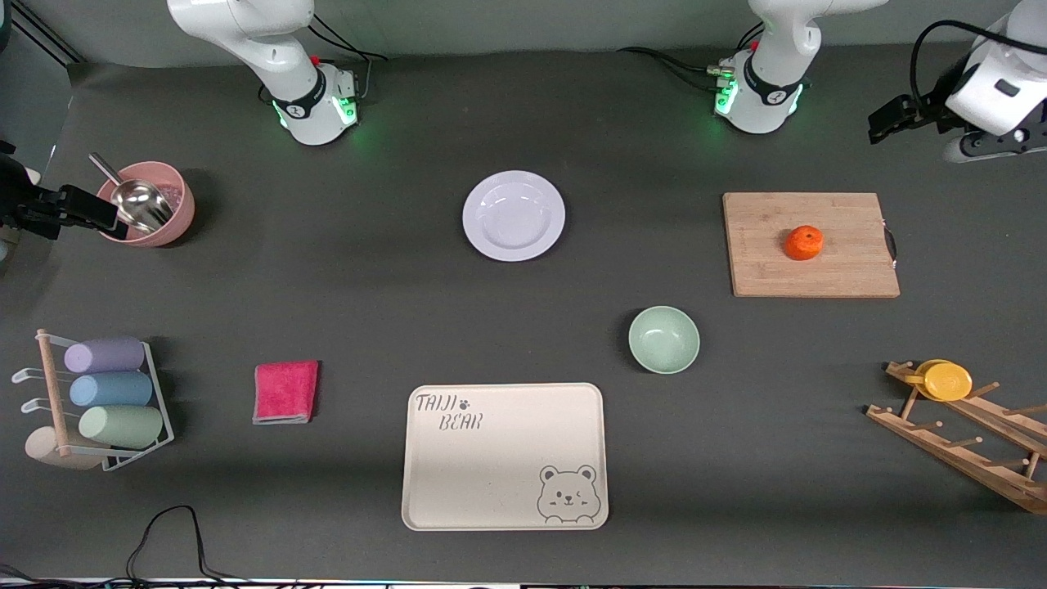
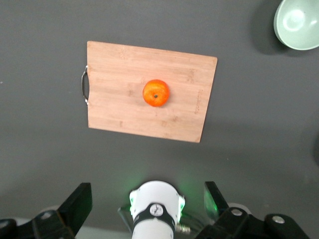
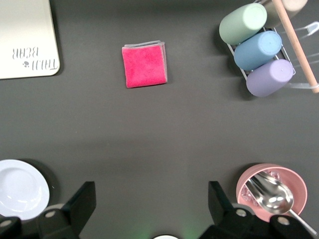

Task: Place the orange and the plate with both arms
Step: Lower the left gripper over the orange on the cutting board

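Left pincer point(image 2: 144, 204) hangs high at the left arm's end of the table, fingers spread wide, holding nothing; cutting board point(image 2: 151, 91) lies below its wrist camera. Right pincer point(image 3: 149, 204) likewise wide and empty, up at the right arm's end beside the pink bowl point(image 1: 151, 203) with its metal scoop point(image 1: 139, 200).

Orange point(image 1: 804, 242) sits untouched mid-board point(image 1: 810, 244). Plate point(image 1: 514, 215) lies bare on the table point(image 1: 368, 270) between the 2 arm bases, well apart from the orange. Judgement: nothing done yet; both grasps and both placements remain, probably 1 item per arm.

Cream tray point(image 1: 505, 456), nearest the front camera, is empty. Writing on it: "TAIJI BEAR" with a paw mark, plus a winking bear drawing in 1 corner. No other readable labels.
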Controlling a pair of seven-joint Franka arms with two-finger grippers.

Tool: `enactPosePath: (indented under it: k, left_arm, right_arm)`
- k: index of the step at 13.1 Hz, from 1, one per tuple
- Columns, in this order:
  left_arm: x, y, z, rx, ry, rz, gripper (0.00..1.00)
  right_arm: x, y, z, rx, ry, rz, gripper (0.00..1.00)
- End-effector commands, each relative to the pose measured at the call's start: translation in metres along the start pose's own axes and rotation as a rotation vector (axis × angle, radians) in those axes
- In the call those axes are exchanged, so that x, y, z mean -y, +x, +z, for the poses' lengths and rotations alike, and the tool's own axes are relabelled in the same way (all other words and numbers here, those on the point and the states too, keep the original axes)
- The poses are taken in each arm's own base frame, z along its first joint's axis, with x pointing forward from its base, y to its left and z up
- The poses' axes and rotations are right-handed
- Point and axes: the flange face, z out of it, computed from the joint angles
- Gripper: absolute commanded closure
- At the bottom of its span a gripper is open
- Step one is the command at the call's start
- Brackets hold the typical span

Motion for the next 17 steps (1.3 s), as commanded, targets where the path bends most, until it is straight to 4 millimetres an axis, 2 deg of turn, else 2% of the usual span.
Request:
enactPosePath:
  k: [1,3,4,6,10,13,15,17]
  left_arm:
    - [0.003,0.01,0.076,-0.023,-0.014,0.03,0.0]
    - [0.002,0.021,0.148,-0.031,-0.018,0.064,0.01]
    - [0.0,0.024,0.176,-0.043,-0.02,0.066,0.01]
    - [-0.001,0.034,0.217,-0.034,-0.024,0.069,0.01]
    - [0.005,0.049,0.279,-0.004,-0.038,0.065,0.01]
    - [0.014,0.052,0.312,-0.006,-0.046,0.06,0.01]
    - [0.013,0.052,0.329,-0.002,-0.046,0.061,0.01]
    - [0.013,0.051,0.335,0.004,-0.046,0.061,0.01]
  right_arm:
    - [0.011,-0.008,-0.004,0.005,-0.004,0.034,0.0]
    - [0.012,-0.008,-0.003,0.007,-0.004,0.033,0.0]
    - [0.011,-0.008,-0.003,0.008,-0.004,0.034,0.0]
    - [0.01,-0.008,0.001,0.016,-0.004,0.036,0.0]
    - [0.009,-0.008,0.001,0.017,-0.004,0.037,0.0]
    - [0.012,-0.01,0.004,0.014,-0.003,0.04,0.0]
    - [0.019,-0.024,0.007,0.001,0.008,0.024,0.0]
    - [0.032,-0.049,0.01,-0.011,0.016,0.025,0.0]
